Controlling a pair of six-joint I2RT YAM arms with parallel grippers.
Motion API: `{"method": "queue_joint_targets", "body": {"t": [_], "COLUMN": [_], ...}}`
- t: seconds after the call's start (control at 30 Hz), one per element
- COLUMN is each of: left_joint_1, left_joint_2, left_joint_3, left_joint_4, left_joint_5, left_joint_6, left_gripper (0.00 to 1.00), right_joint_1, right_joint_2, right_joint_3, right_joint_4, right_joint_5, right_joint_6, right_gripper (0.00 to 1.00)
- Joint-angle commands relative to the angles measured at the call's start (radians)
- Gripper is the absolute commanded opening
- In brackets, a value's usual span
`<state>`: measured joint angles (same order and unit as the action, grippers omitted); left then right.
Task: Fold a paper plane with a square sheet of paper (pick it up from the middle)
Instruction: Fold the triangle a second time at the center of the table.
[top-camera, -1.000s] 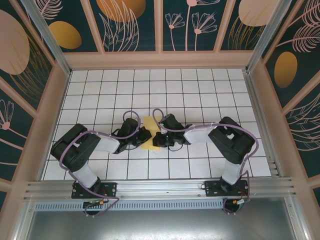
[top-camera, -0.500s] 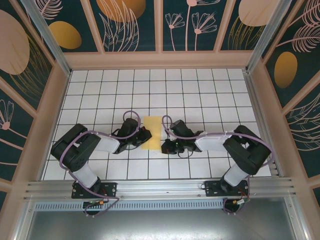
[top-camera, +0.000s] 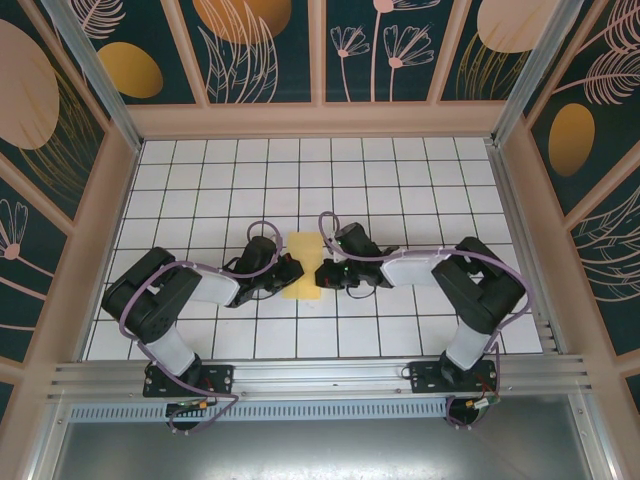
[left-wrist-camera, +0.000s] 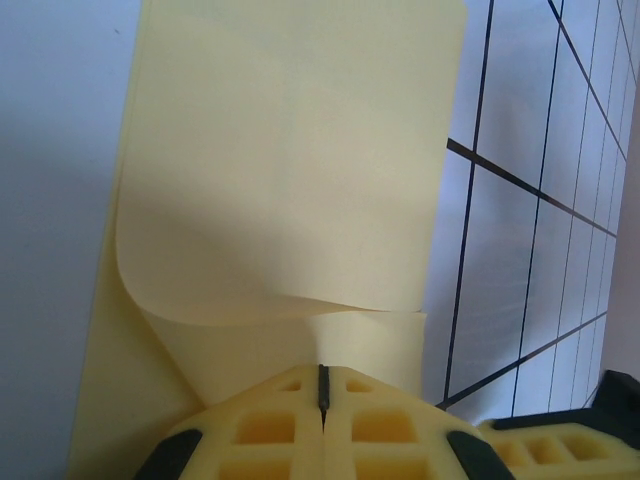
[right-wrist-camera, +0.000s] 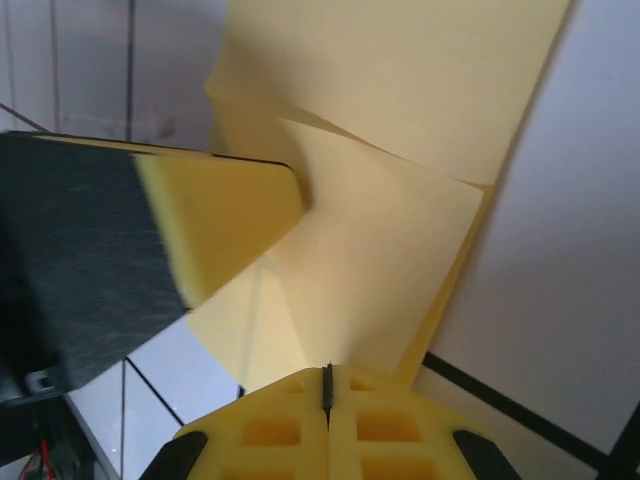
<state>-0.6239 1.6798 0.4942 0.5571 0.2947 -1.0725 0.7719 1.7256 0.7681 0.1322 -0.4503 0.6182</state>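
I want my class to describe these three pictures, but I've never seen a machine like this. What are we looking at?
Two robot arms are bolted at the near edge of a white tiled table. One picture looks down from above; the other two come from a camera on each wrist. Each arm ends in a two-finger pincer with yellow pads. The left pincer and right pincer are both shut, the left one seemingly pinching and the right one sliding over the square sheet of paper, yellow and partly folded.

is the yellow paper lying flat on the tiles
No, the square sheet of paper curls up into the shut left claw.
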Motion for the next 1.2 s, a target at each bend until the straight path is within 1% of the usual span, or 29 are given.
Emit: {"method": "queue_joint_targets", "body": {"t": [0.0, 0.1, 0.13, 0.17, 0.23, 0.3, 0.37, 0.47, 0.53, 0.63, 0.83, 1.03, 1.17], "left_joint_1": [0.000, 0.000, 0.000, 0.001, -0.001, -0.002, -0.002, -0.001, -0.006, -0.017, -0.047, -0.051, -0.052], "left_joint_2": [0.004, -0.014, -0.027, -0.040, -0.073, -0.107, -0.134, -0.156, -0.148, -0.121, -0.058, -0.007, 0.010], "left_joint_3": [0.002, -0.003, -0.010, -0.015, -0.027, -0.038, -0.057, -0.081, -0.089, -0.085, -0.056, -0.034, -0.030], "left_joint_4": [-0.078, -0.046, -0.027, -0.010, 0.024, 0.047, 0.069, 0.079, 0.085, 0.096, 0.106, 0.088, 0.044], "left_joint_5": [0.000, 0.011, 0.016, 0.021, 0.030, 0.039, 0.045, 0.046, 0.051, 0.057, 0.061, 0.061, 0.029], "left_joint_6": [0.039, 0.040, 0.040, 0.040, 0.041, 0.041, 0.033, 0.027, 0.026, 0.028, 0.031, 0.050, 0.064], "left_gripper": [0.00, 0.00, 0.01, 0.04, 0.12, 0.16, 0.18, 0.16, 0.12, 0.10, 0.07, 0.06, 0.05], "right_joint_1": [0.001, 0.001, 0.001, 0.001, 0.001, 0.001, 0.005, 0.014, 0.024, 0.040, 0.055, 0.053, 0.054], "right_joint_2": [0.027, 0.035, 0.037, 0.035, 0.026, 0.015, 0.000, -0.013, -0.013, -0.002, 0.034, 0.050, 0.051], "right_joint_3": [0.020, 0.006, 0.002, 0.000, -0.001, 0.006, 0.014, 0.022, 0.020, 0.021, 0.031, 0.026, 0.016], "right_joint_4": [0.013, 0.003, -0.006, -0.013, -0.021, -0.018, -0.013, -0.007, 0.002, 0.008, -0.003, -0.020, -0.022], "right_joint_5": [-0.027, -0.023, -0.011, -0.001, 0.010, 0.001, -0.012, -0.022, -0.032, -0.033, -0.014, 0.011, 0.010], "right_joint_6": [-0.035, -0.041, -0.044, -0.047, -0.050, -0.052, -0.054, -0.058, -0.058, -0.058, -0.057, -0.058, -0.058], "right_gripper": [0.00, 0.00, 0.00, 0.00, 0.00, 0.00, 0.00, 0.00, 0.00, 0.00, 0.00, 0.00, 0.00]}}
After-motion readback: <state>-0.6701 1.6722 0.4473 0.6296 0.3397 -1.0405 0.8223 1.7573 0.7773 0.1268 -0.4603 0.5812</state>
